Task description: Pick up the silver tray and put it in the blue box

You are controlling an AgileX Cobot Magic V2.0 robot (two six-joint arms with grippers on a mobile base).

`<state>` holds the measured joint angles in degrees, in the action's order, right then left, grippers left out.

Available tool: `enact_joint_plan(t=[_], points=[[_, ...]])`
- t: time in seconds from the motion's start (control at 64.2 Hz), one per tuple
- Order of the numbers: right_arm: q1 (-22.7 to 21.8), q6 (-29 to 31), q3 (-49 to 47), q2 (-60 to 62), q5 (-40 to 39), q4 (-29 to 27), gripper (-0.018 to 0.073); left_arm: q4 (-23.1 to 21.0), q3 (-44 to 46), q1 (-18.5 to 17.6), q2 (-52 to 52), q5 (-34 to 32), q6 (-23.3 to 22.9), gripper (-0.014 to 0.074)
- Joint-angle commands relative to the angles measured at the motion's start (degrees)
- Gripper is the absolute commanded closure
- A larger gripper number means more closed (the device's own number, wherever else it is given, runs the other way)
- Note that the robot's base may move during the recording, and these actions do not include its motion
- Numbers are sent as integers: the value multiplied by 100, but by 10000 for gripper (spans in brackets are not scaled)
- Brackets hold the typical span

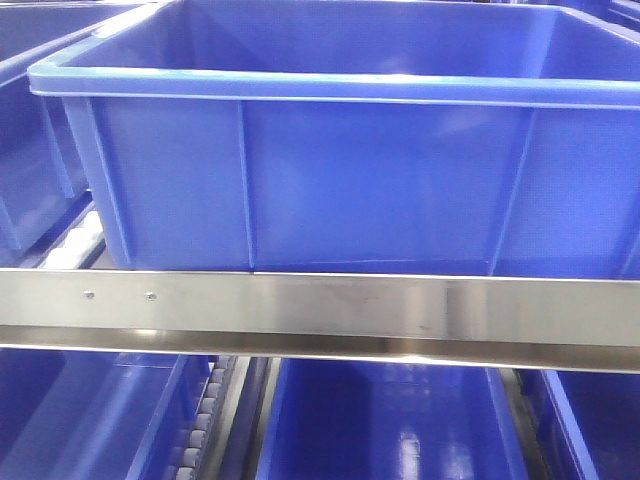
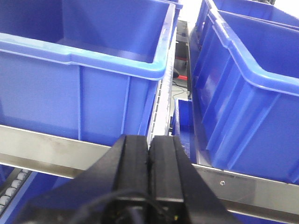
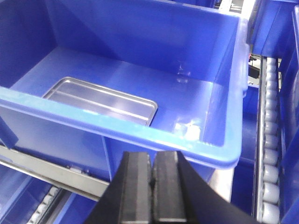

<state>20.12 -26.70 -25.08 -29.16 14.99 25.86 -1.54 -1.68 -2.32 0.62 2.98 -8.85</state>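
Observation:
The silver tray (image 3: 105, 101) lies flat on the floor of the blue box (image 3: 196, 140), toward its left side, with raised ribs showing in its base. My right gripper (image 3: 153, 156) is shut and empty, outside the box just below its near rim. My left gripper (image 2: 149, 140) is shut and empty, in front of the gap between two blue crates. In the front view the blue box (image 1: 330, 85) fills the frame above a steel rail; the tray is hidden there and neither gripper shows.
A steel shelf rail (image 1: 320, 310) runs across below the box. Roller tracks (image 3: 271, 140) lie to the right of the box. Other blue crates (image 2: 252, 93) stand to either side and more (image 1: 390, 420) sit on the shelf below.

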Motion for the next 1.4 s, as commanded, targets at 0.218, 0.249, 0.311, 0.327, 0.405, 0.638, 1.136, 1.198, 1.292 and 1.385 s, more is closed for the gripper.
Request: enact_joint_plan(t=[0.218, 0.249, 0.311, 0.327, 0.405, 0.638, 1.136, 1.198, 1.292, 1.385], points=[[-1112, 2080, 468, 464, -667, -2005, 506, -35, 16, 7, 98, -536, 12, 692], [-1291, 2398, 609, 631, -760, -2224, 506, -35, 16, 7, 98, -536, 12, 693], [-1595, 2779, 905, 985, -976, -2454, 506, -35, 16, 7, 98, -536, 12, 692], [-1690, 2842, 1013, 1114, -1051, -2484, 506, -35, 16, 7, 98, -536, 12, 693], [-2034, 2874, 1438, 1607, -1318, -2500, 506, -35, 16, 7, 98, -536, 12, 693], [-2503, 2874, 2729, 3018, -2053, -2586, 506, -35, 16, 7, 98, -536, 12, 693], [-2509, 2868, 2698, 3087, -1714, -2586, 506, -35, 16, 7, 98, -546, 12, 693], [-2509, 2868, 2698, 3087, -1714, -2586, 506, -35, 16, 7, 98, -546, 12, 693], [-2509, 2868, 2698, 3087, -1714, -2586, 506, -35, 16, 7, 98, -546, 12, 693], [-2509, 2868, 2698, 3087, -1714, -2586, 506, -35, 16, 7, 98, -546, 12, 693]])
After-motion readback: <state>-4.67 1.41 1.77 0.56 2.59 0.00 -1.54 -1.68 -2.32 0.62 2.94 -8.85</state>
